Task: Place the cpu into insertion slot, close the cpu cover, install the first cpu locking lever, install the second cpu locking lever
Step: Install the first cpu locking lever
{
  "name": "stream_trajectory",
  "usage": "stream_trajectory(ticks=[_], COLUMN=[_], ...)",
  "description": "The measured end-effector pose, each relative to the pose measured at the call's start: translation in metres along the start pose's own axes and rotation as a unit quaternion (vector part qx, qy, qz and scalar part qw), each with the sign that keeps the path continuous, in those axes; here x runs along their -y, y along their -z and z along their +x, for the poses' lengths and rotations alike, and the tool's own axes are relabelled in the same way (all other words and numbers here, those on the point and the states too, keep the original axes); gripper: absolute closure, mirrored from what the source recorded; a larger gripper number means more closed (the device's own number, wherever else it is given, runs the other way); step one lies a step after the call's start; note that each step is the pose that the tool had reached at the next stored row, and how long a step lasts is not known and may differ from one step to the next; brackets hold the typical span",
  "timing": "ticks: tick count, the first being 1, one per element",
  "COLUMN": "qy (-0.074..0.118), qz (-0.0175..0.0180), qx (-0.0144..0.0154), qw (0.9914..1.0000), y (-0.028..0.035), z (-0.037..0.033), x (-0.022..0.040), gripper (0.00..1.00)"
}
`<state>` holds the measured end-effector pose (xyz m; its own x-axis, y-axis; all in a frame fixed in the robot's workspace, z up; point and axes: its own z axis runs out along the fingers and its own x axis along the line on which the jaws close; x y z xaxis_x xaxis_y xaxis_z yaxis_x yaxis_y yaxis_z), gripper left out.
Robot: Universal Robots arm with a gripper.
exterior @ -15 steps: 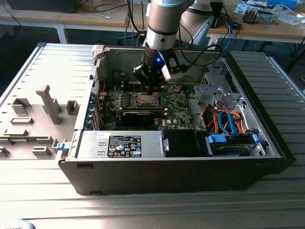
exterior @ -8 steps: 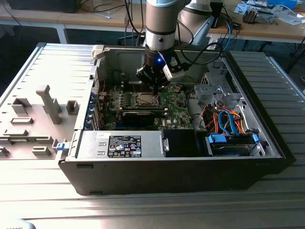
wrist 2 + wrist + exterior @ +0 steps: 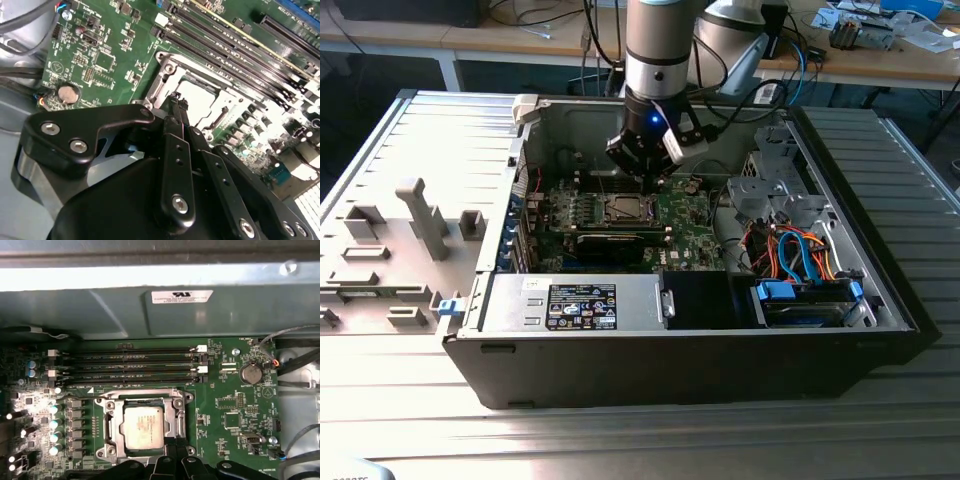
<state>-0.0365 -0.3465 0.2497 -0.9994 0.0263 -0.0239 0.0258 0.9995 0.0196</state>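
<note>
Hanging inside the open computer case in the exterior view, the gripper stood just above the socket on the green board. In the second wrist view its fingers were pressed together with nothing between them, at the edge of the metal cover. In the first wrist view the chip lay seated in the socket, framed by the cover.

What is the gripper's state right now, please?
Gripper: shut, fingers together with nothing between them, at the edge of the cpu cover, which lies over the cpu.
</note>
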Motion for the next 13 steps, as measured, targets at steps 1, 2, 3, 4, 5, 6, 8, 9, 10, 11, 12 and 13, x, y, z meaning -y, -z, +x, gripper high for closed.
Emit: stream_trajectory(ticks=[1, 2, 3, 4, 5, 6, 8, 9, 10, 11, 12, 13], qy=[0.000, 0.000, 0.000, 0.000, 0.000, 0.000, 0.000, 0.000, 0.000, 0.000, 0.000, 0.000], qz=[-0.0001, 0.0001, 0.0000, 0.0000, 0.0000, -0.0001, 0.0000, 0.0000, 0.0000, -0.0001, -0.0002, -0.0001], qx=[0.0005, 0.0008, 0.0011, 0.0014, 0.0016, 0.0019, 0.0022, 0.0023, 0.0024, 0.0025, 0.0027, 0.0028], qw=[1.00000, 1.00000, 1.00000, 1.00000, 1.00000, 1.00000, 1.00000, 1.00000, 1.00000, 1.00000, 1.00000, 1.00000], y=[0.0005, 0.0007, 0.0007, 0.0007, 0.0008, 0.0009, 0.0016, 0.0020, 0.0028, 0.0038, 0.0039, 0.0040], z=[0.0025, 0.0057, 0.0080, 0.0109, 0.0133, 0.0176, 0.0212, 0.0214, 0.0214, 0.0219, 0.0225, 0.0236], x=[0.0000, 0.0002, 0.0002, 0.0003, 0.0004, 0.0005, 0.0006, 0.0006, 0.0006, 0.0005, 0.0005, 0.0006], gripper=[0.89, 0.89, 0.89, 0.89, 0.89, 0.89, 0.89, 0.89, 0.89, 0.89, 0.89, 0.89])
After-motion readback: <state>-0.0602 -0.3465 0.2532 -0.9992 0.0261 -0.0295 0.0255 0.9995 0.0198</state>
